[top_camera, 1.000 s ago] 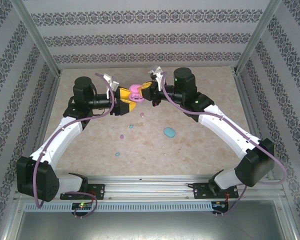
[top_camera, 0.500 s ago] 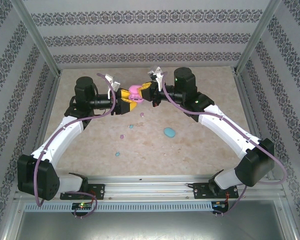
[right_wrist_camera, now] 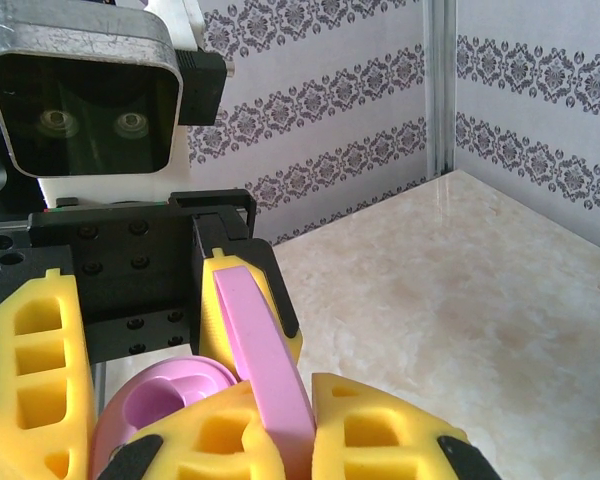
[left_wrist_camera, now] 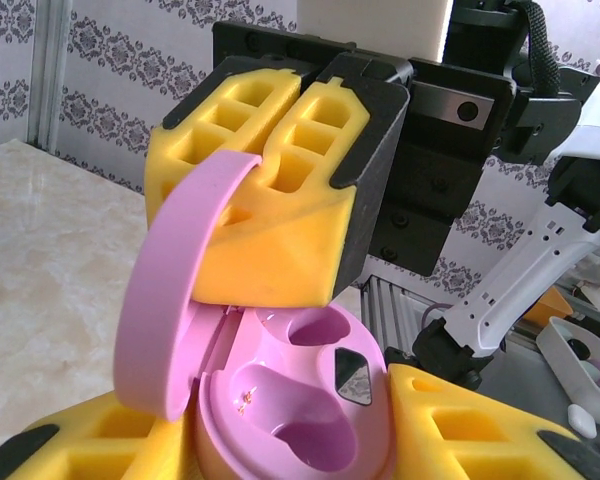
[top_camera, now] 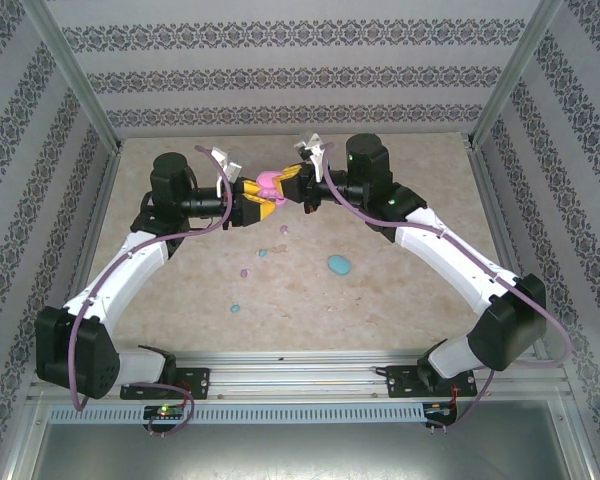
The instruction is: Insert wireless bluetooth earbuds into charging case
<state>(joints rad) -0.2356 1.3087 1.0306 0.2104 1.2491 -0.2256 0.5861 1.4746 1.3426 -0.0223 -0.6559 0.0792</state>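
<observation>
Right jaws pinch the lid (right_wrist_camera: 265, 370) of the pink case (left_wrist_camera: 220, 430); both wells (left_wrist_camera: 290, 400) empty.

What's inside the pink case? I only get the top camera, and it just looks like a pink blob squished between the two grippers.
Observer: The left wrist camera looks straight into the open pink charging case. Both sockets are empty, with no bud in either.
Operator: Who's holding the lid up?
Observer: The right gripper is. Its own camera shows it shut on the lid, which stands edge-on between its yellow fingers.
Operator: Is there really nothing at all in there?
Observer: Only tiny gold specks on the floor of one socket. They're probably charging contacts.
</observation>
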